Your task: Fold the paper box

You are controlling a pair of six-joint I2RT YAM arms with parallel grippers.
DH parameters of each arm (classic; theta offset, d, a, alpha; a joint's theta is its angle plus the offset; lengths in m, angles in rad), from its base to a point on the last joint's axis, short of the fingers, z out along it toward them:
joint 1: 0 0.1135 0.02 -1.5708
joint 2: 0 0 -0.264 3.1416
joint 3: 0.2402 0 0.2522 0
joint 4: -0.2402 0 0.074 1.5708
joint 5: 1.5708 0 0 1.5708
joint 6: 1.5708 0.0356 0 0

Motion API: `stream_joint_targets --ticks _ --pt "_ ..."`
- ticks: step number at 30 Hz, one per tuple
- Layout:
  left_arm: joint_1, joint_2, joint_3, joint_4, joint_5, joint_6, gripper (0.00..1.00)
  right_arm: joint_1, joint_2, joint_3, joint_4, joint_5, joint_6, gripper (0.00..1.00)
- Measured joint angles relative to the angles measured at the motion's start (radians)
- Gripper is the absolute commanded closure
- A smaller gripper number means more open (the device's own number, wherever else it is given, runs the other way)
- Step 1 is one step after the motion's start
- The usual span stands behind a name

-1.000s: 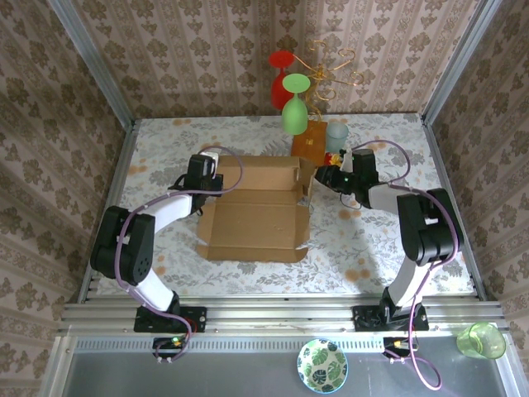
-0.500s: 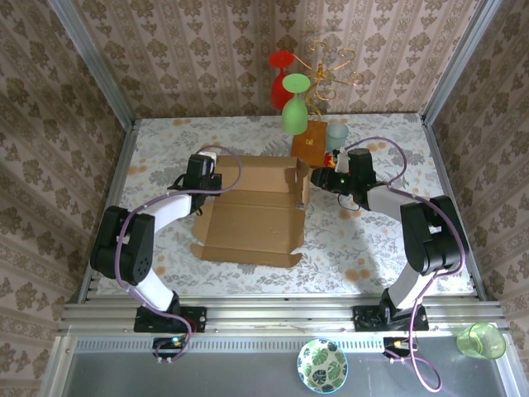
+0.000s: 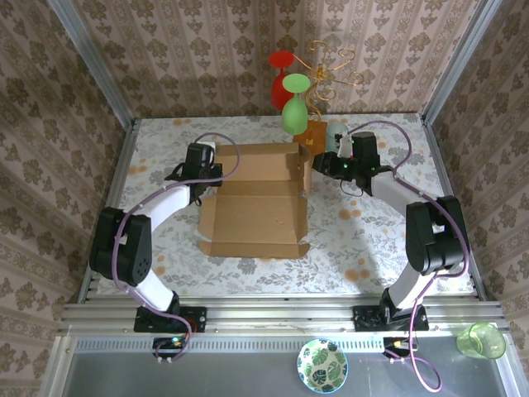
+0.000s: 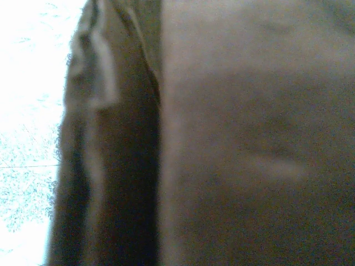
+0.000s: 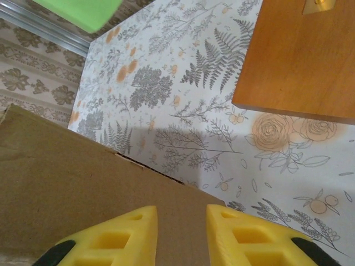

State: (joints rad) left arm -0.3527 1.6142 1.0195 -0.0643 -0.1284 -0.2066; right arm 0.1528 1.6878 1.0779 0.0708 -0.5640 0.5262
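Left arm (image 3: 161,207) reaches forward, elbow out, jaws closed. Right arm (image 3: 395,192) stretches forward-left, jaws slightly parted.

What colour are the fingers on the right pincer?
Yellow fingers, clearest in the right wrist view.

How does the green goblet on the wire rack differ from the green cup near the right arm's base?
The green goblet is stemmed and opaque, and hangs on the wire rack at the table's far edge. The green cup is stemless and translucent, and stands upright on the grey ledge in front of the table. Both are green.
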Motion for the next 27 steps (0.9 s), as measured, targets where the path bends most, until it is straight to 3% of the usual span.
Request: stream_joint_targets --ticks 14,27 --pt "0.0 -0.007 0.002 -0.044 0.048 -0.041 1.0 0.039 -0.064 -0.041 -0.038 -0.061 -0.012 0.7" --pt "0.034 0.023 0.061 -0.098 0.119 0.034 1.0 0.036 -0.194 -0.129 -0.098 -0.066 -0.273 0.6"
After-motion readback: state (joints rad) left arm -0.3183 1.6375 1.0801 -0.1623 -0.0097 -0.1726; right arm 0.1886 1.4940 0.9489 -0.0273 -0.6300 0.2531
